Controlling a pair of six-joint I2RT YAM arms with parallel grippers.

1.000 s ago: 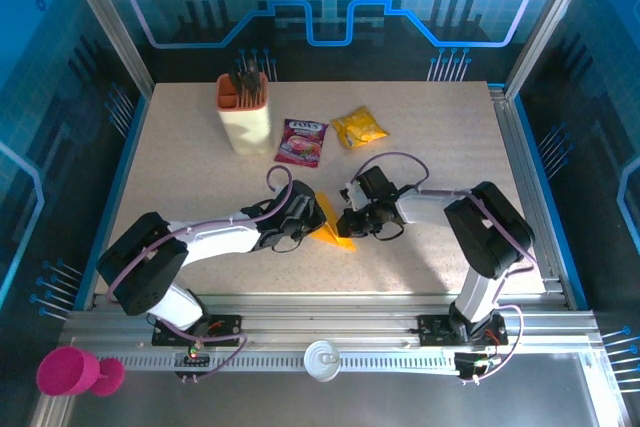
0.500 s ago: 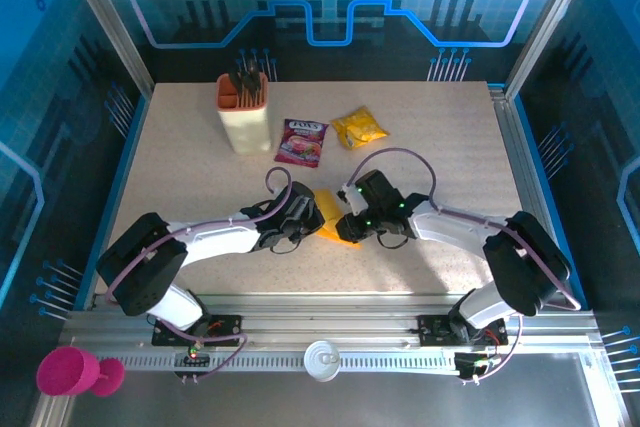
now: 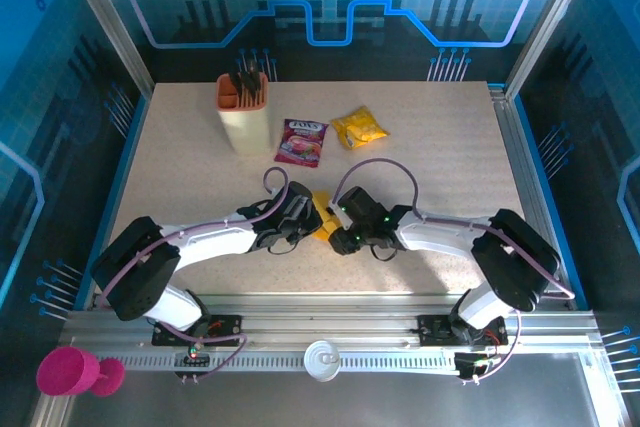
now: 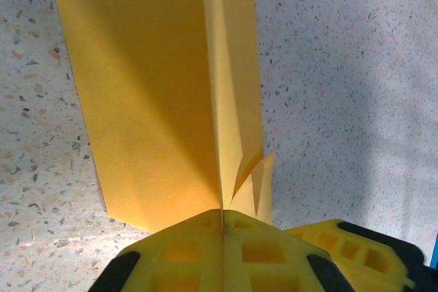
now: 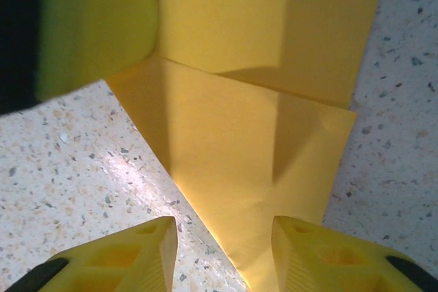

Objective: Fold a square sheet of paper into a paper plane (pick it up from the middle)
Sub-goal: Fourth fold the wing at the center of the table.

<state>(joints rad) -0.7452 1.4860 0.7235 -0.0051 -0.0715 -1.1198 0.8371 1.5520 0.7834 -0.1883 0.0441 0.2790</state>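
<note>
— How should this crease be handled?
— The left pincer (image 4: 222, 222) is clamped on a raised fold of the sheet of paper (image 4: 157, 100), which lies mid-surface (image 4: 342, 66) between the arms. The right pincer (image 5: 226, 237) stands wide over a flat corner. I'd press down slowly along the fold line, so the thin sheet neither skews nor tears.
— What can't you tell?
— From above, the arms cover most of the sheet, so its outline and fold count are unclear.

We find the paper sheet (image 4: 157, 100) on the table (image 3: 450, 147) at its centre, between the left gripper (image 4: 222, 222) and the right gripper (image 5: 226, 237). Behind it, left to right, sit the holder (image 3: 244, 112), the printed packet (image 3: 302, 141) and the snack packet (image 3: 359, 128).
</note>
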